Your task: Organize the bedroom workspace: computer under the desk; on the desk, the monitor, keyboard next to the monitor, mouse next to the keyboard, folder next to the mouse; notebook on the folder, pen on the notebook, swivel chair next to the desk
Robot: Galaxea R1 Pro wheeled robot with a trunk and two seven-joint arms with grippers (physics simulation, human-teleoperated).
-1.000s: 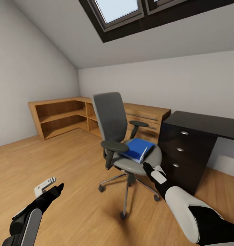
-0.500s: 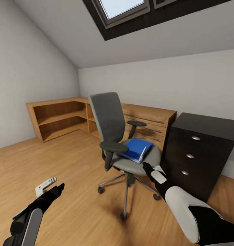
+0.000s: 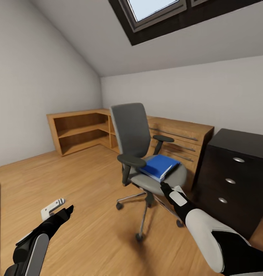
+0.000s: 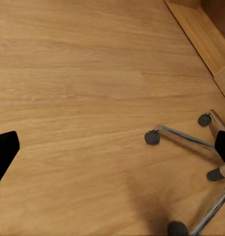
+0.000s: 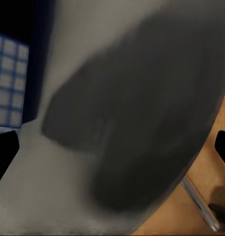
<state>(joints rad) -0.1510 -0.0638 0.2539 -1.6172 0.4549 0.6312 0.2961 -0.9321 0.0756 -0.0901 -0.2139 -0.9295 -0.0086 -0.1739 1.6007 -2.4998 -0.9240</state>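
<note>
An attic room of a home, fitted out as a study, is shown: a sloped white ceiling (image 3: pixel 70 34) is cut by a dark-framed skylight (image 3: pixel 162 11) above a wooden plank floor (image 3: pixel 70 180). Low wooden shelving (image 3: pixel 81 130) is set along the walls, and a grey swivel chair (image 3: pixel 135 134) is placed beside a black bench (image 3: pixel 239 168) with 3 drawers.
</note>
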